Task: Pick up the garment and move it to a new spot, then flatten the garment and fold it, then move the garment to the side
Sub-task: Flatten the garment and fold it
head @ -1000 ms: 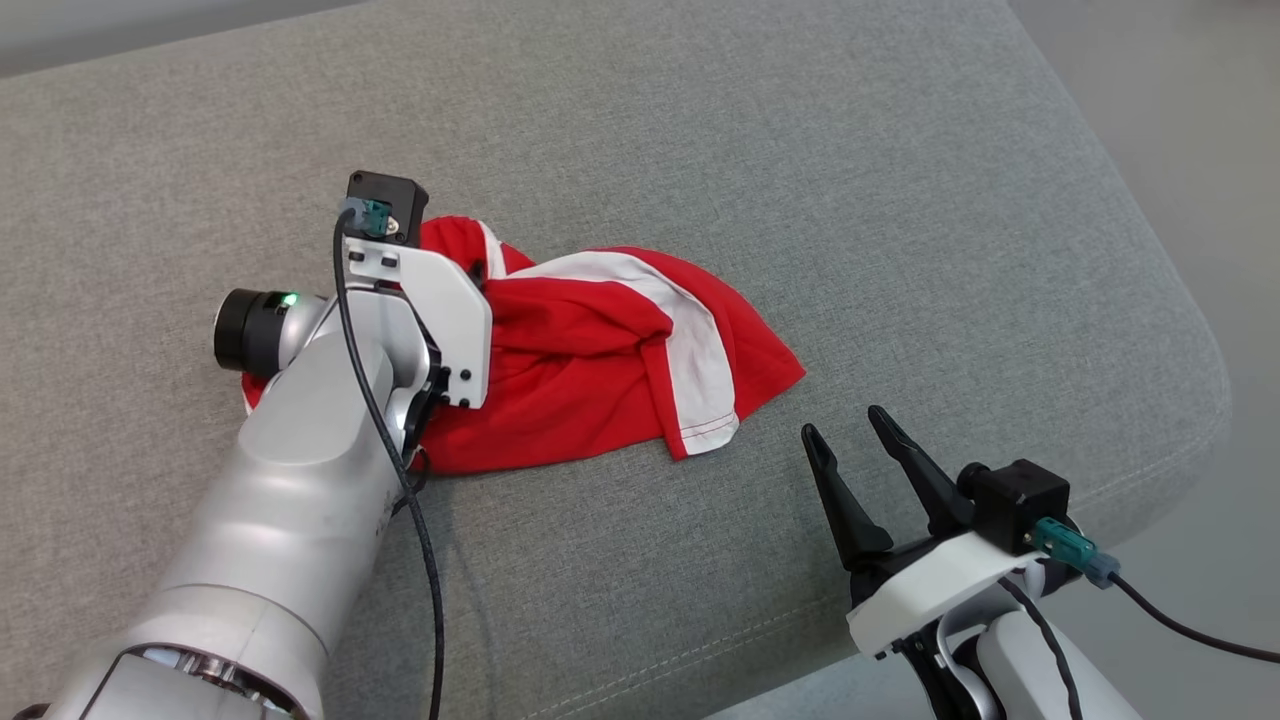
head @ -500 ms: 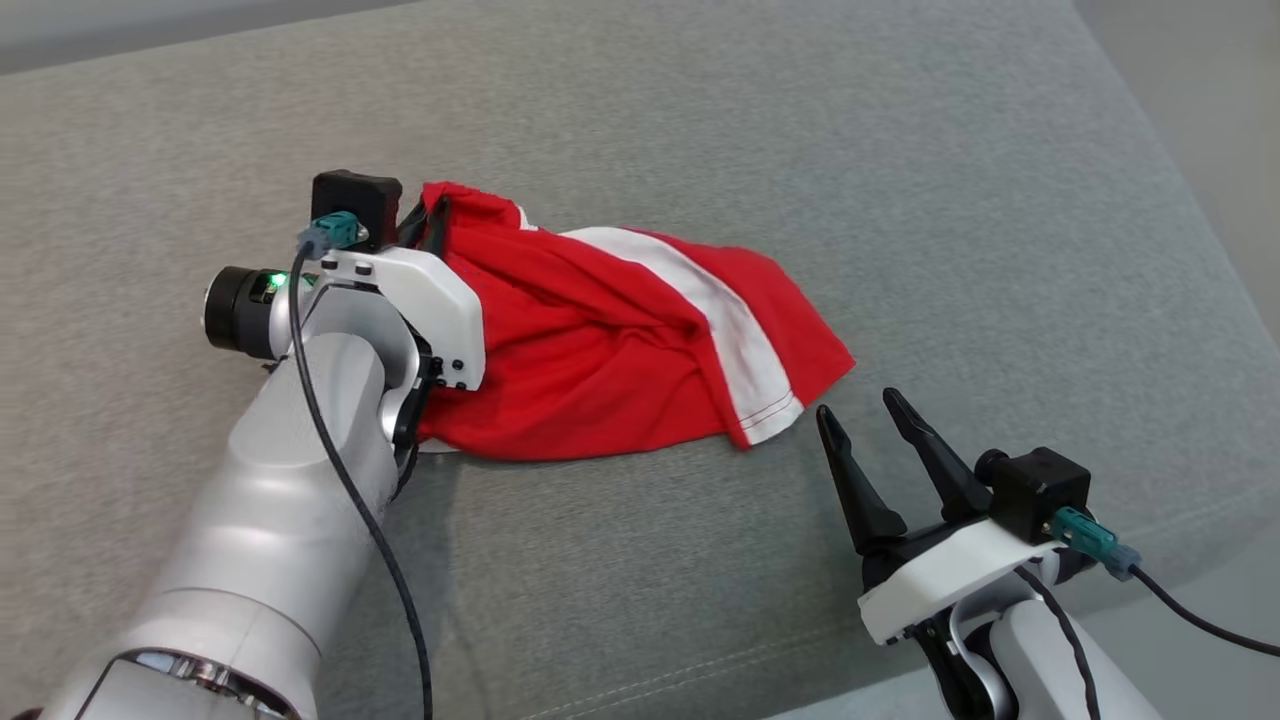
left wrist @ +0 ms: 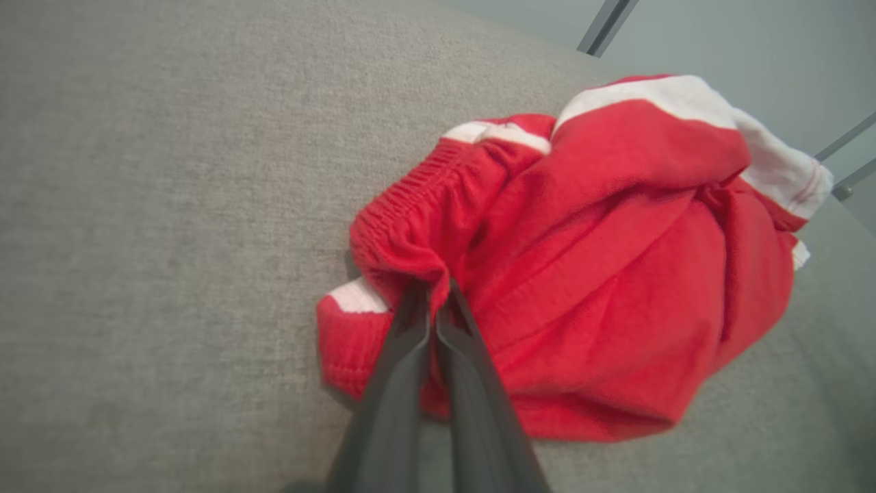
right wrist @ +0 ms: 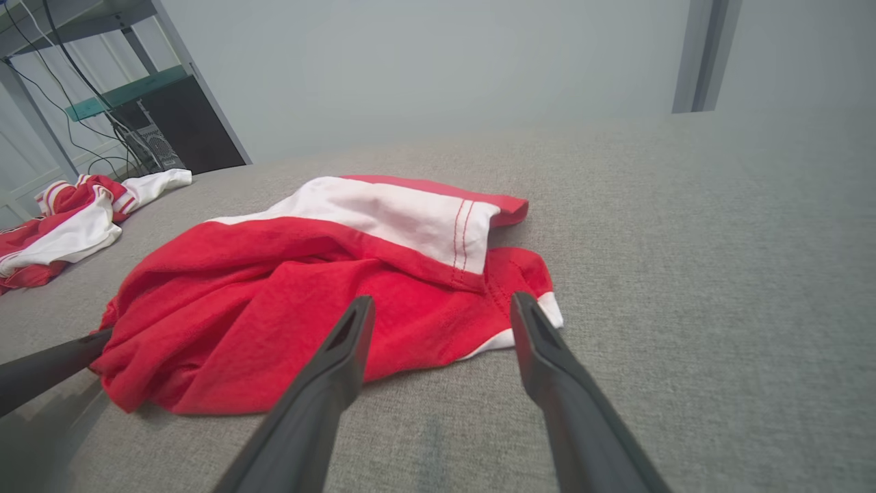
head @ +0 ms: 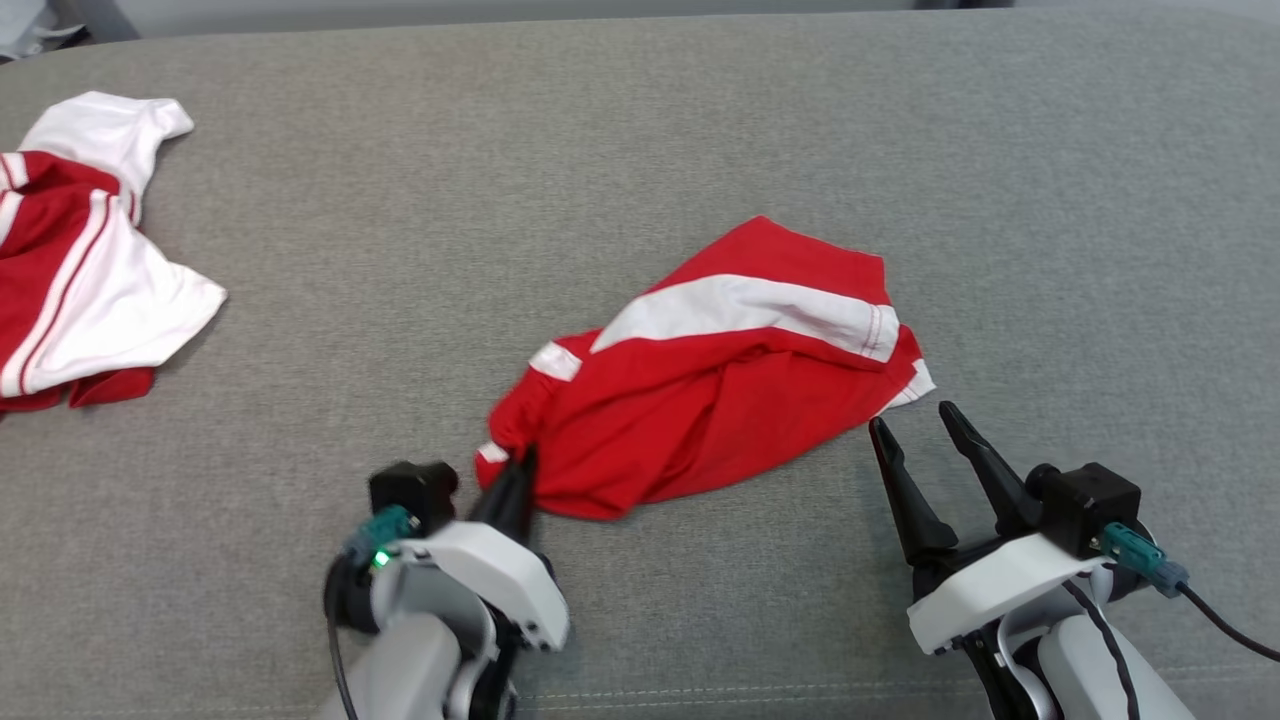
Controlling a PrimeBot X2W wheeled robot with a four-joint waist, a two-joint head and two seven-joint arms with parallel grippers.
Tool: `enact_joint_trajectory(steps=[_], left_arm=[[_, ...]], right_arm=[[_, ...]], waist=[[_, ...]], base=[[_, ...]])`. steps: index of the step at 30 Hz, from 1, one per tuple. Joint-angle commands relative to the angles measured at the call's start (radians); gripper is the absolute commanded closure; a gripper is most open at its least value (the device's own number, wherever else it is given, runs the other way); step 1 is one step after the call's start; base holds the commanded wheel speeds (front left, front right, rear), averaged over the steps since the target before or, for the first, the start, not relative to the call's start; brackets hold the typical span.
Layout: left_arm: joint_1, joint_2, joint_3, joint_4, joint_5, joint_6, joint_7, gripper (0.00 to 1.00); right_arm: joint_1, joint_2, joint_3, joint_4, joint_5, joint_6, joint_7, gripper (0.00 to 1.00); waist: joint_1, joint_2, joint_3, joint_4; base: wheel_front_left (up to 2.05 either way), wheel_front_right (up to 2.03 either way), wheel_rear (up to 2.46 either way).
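The left gripper (head: pixel 522 465) has its dark fingers pressed together, pinching the red-and-white fabric garment (head: pixel 720 400). The right gripper (head: pixel 911 418) has its fingers spread wide, pointing forward.

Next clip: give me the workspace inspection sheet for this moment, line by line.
Surface: grey fabric cushion, stitched seam along the front.
Job's things: red garment with white stripe, crumpled, lying mid-cushion.
Clutter: second red-and-white garment, at the cushion's far left.
Grippers: left gripper shut on the red garment's gathered near-left edge; right gripper open, holding nothing, beside the garment's right corner.
Cables: right-wrist cable and left-wrist cable, both black, with teal plugs.
Surroundings: metal shelf frame, dark box, pale wall.
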Motion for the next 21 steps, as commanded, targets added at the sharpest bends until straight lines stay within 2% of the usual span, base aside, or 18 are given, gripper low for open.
enact_joint_trajectory(steps=[1, 2, 3, 9, 12, 16, 21], left_arm=[[0.025, 0.008, 0.013, -0.064, -0.010, 0.015, 0.016, 0.99], [0.060, 0.009, 0.001, -0.123, -0.012, 0.025, 0.043, 0.37], [0.090, 0.013, -0.007, -0.181, -0.015, 0.037, 0.069, 0.00], [0.172, 0.088, 0.016, -0.529, -0.009, 0.136, 0.167, 0.00], [0.152, 0.131, 0.041, -0.628, 0.010, 0.174, 0.204, 0.00], [0.076, 0.160, 0.059, -0.634, 0.026, 0.192, 0.252, 0.00], [-0.066, 0.152, 0.055, -0.473, 0.018, 0.160, 0.305, 0.00]], right_arm=[[0.015, -0.008, 0.012, -0.026, -0.005, 0.001, -0.012, 0.00], [0.019, -0.009, 0.011, -0.024, -0.006, 0.001, -0.012, 0.00], [0.023, -0.009, 0.010, -0.023, -0.006, 0.001, -0.012, 0.00], [0.039, -0.003, 0.021, -0.009, -0.005, 0.001, -0.012, 0.00], [0.041, -0.003, 0.029, -0.003, -0.001, 0.001, -0.012, 0.00], [0.036, -0.007, 0.043, 0.003, 0.001, 0.001, -0.012, 0.00], [0.027, -0.011, 0.064, 0.011, 0.005, 0.001, -0.012, 0.00]], waist=[[0.0000, 0.0000, -0.006, 0.017], [0.0000, 0.0000, -0.007, 0.020], [0.0000, 0.0000, -0.009, 0.023], [0.0000, 0.0000, -0.032, 0.023], [0.0000, 0.0000, -0.044, 0.015], [0.0000, 0.0000, -0.051, -0.004], [0.0000, 0.0000, -0.049, -0.034]], base=[[0.00, 0.00, 0.00], [0.00, 0.00, 0.00], [0.00, 0.00, 0.00], [0.00, 0.00, 0.00], [0.00, 0.00, 0.00], [0.00, 0.00, 0.00], [0.00, 0.00, 0.00]])
